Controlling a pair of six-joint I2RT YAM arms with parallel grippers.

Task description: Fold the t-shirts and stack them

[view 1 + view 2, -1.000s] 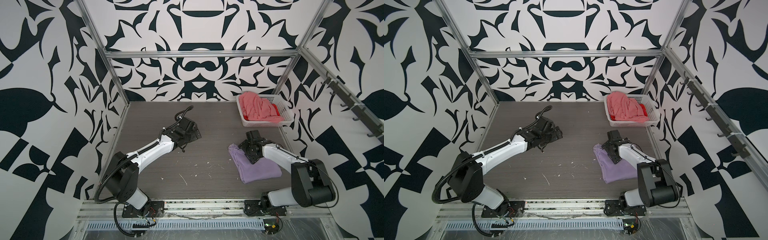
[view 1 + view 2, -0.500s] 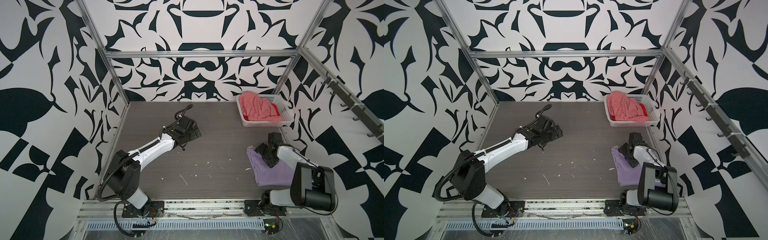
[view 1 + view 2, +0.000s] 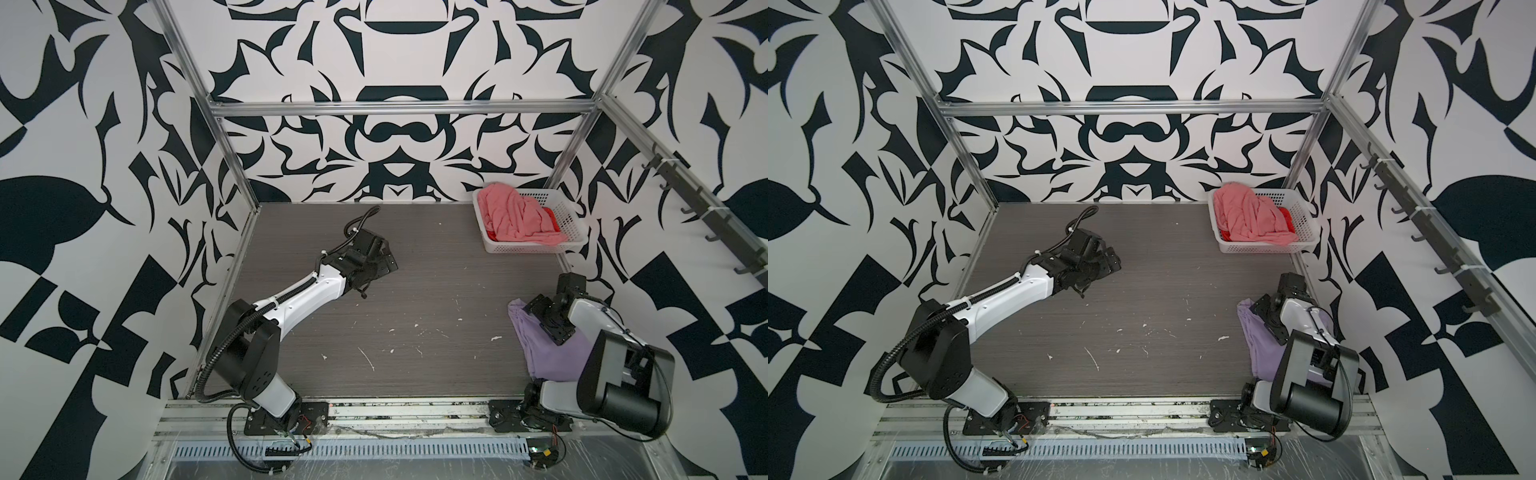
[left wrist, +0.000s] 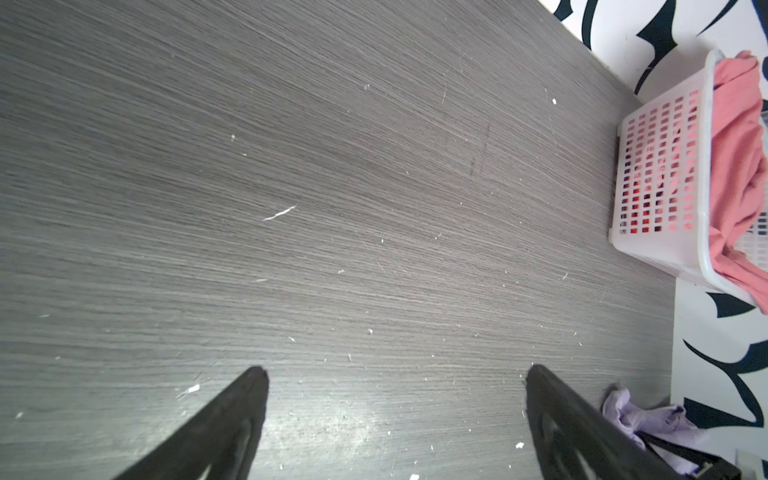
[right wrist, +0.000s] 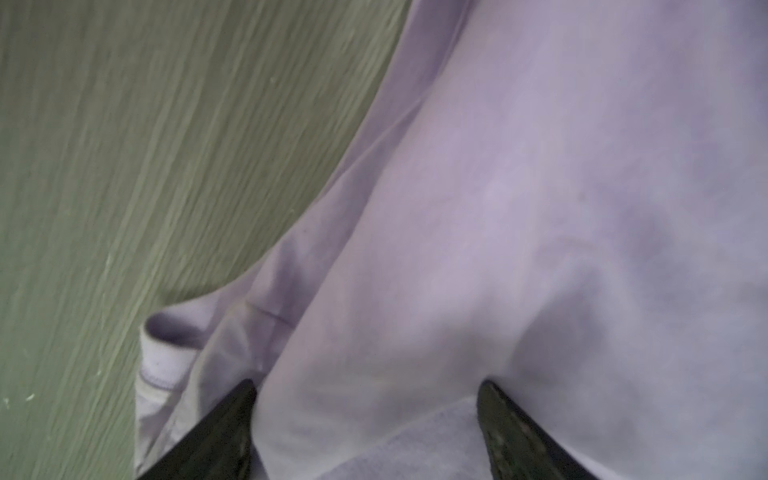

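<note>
At the right edge of the worktop (image 3: 415, 291), toward the front rail, we see the lavender tee (image 3: 548, 357) lying folded into a narrow, roughly oblong bundle, close to the patterned side wall. The right claw (image 3: 548, 322) sits low over the end of the bundle that lies farther from the rail. In the right wrist view its two dark fingers (image 5: 224, 419) stand wide apart, released, with a smooth swell of lavender cloth between them and a ribbed hem edge beside one finger. No fold is pinched between them. Whether the fingertips press into the cloth we cannot tell.

The left claw (image 3: 384, 264) is held above the bare middle-left of the worktop, well apart from every garment. In the left wrist view its fingers (image 4: 232, 419) are spread to their full width, released, with only grey woodgrain and white flecks (image 4: 278, 213) beneath them.

In the far right corner stands the white perforated basket (image 3: 536, 249). A salmon-pink tee (image 3: 515, 216) is heaped in it, crumpled and unfolded, and spills over the front rim. A red tee (image 3: 550, 216) shows beneath and beside it, mostly covered. In both top views the basket and the lavender tee are well apart, with bare worktop between them.
</note>
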